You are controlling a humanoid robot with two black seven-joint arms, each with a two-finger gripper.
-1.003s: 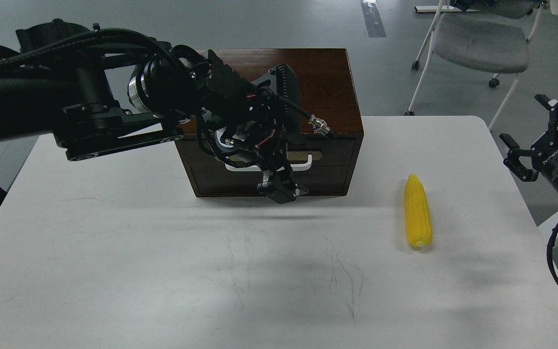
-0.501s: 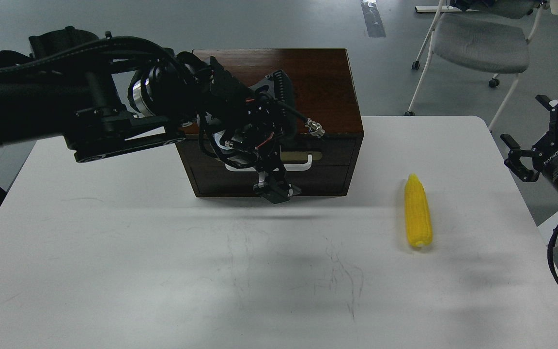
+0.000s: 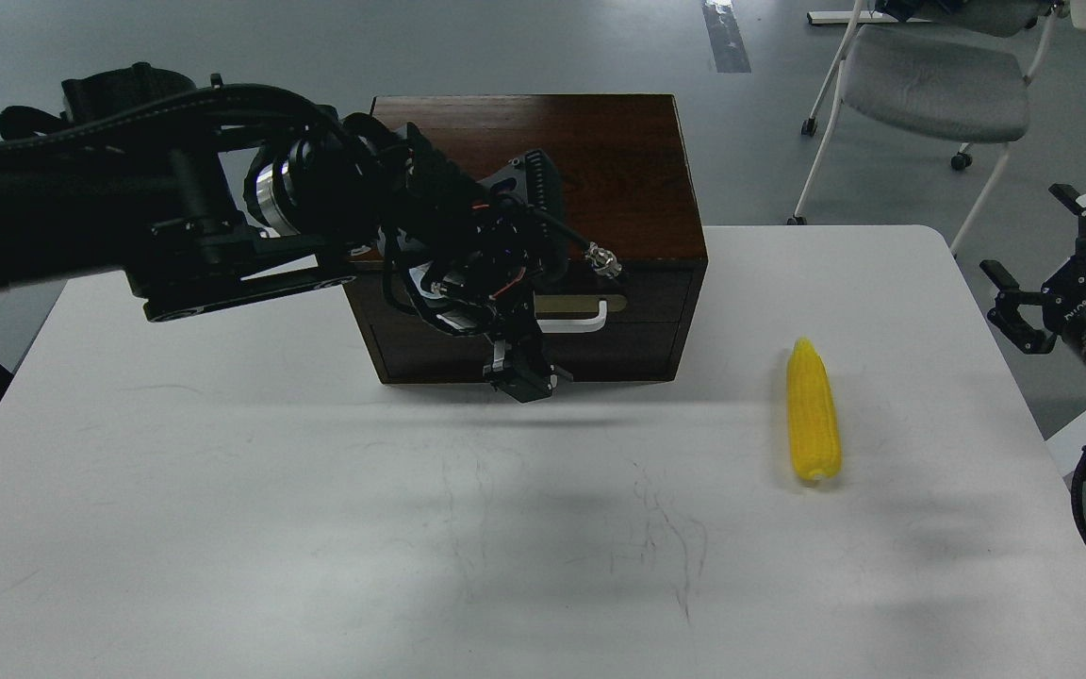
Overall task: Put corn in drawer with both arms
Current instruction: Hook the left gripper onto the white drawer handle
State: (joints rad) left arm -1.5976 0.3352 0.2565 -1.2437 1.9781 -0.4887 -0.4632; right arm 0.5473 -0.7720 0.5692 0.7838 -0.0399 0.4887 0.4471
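Observation:
The yellow corn (image 3: 812,415) lies on the white table (image 3: 317,528), right of the cabinet, its pointed tip facing away from me. The dark brown cabinet (image 3: 600,160) stands at the table's back. Its drawer (image 3: 647,316) is shut, and the right part of the white handle (image 3: 581,318) shows. My left gripper (image 3: 510,354) hangs in front of the drawer over the handle's left part. One fingertip (image 3: 521,374) shows below the handle and the rest is dark. My right gripper (image 3: 1047,259) is open and empty beyond the table's right edge, well right of the corn.
A grey chair (image 3: 929,85) on castors stands on the floor behind the table at the right. The left arm's thick links (image 3: 128,226) reach across the table's back left.
My left gripper has shifted a little left and lower. My right gripper has drifted slightly right. The corn and drawer have not moved.

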